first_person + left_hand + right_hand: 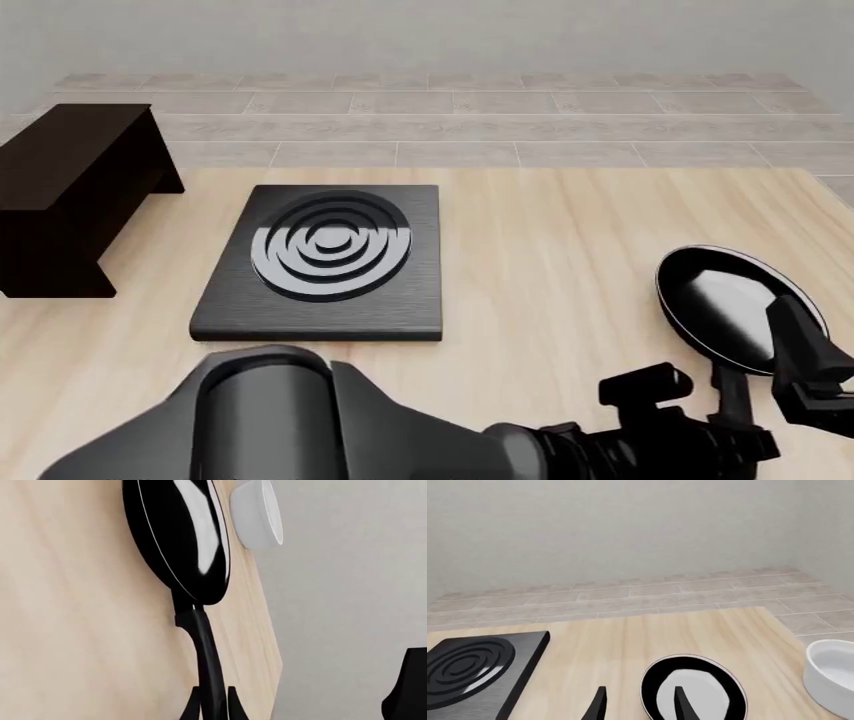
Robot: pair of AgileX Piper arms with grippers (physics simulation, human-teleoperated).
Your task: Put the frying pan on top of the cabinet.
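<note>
The frying pan lies on the table at the near right, black with a glossy inside, its handle pointing toward the near edge. In the left wrist view the pan fills the upper part, and its handle runs down between the fingers of my left gripper, shut on it. That arm crosses the foreground to reach the left gripper. My right gripper hovers open just short of the pan, holding nothing. The dark cabinet stands at the far left.
A flat black slab with silver rings lies mid-table between cabinet and pan. A white bowl sits to the pan's right near the table's right edge. My right arm hangs just right of the pan's handle.
</note>
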